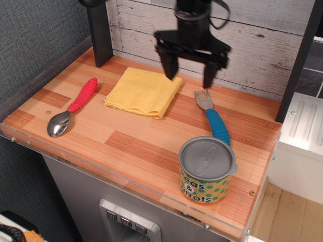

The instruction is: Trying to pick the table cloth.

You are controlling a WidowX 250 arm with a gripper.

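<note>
The yellow table cloth is lying folded and flat on the wooden table, toward the back. The gripper is hanging above the table just past the cloth's right edge, its two black fingers spread wide and gripping nothing. Left of the cloth a red-handled spoon is resting; to its right, a blue-handled fork; nearer the front edge, a tin can is standing upright.

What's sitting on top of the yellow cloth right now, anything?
Nothing lies on the table cloth; its top is bare. The open gripper hangs above the wooden table off the cloth's right corner, not touching it. Whatever is under the cloth is hidden.
</note>
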